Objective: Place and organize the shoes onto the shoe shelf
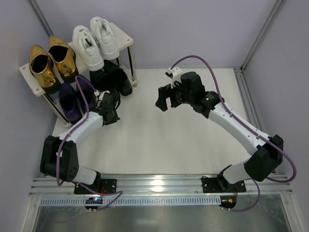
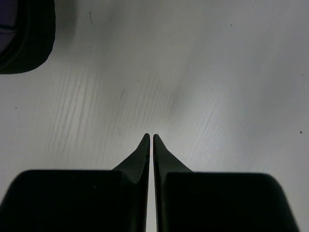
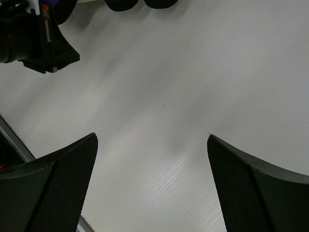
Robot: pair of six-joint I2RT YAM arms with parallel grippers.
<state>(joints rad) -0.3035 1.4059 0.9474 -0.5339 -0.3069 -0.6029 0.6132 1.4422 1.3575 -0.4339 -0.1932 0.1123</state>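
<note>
Top external view: the shoe shelf (image 1: 125, 36) holds gold loafers (image 1: 50, 63) and white sneakers (image 1: 96, 41) on its upper board, with purple shoes (image 1: 73, 100) and black shoes (image 1: 115, 77) below. Beside the purple pair, the left gripper (image 2: 150, 137) has its fingers pressed together. The right gripper (image 3: 152, 138) hangs spread apart over the table (image 1: 159, 145).

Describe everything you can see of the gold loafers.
The gold loafers are a shiny, metallic pair with pointed toes and dark insides. They stand upright, side by side and close together, on the left half of the top board of the shoe shelf, beside the white sneakers. Their heels face the open table. They rest on the board and nothing holds them. Only the top view shows them.
</note>
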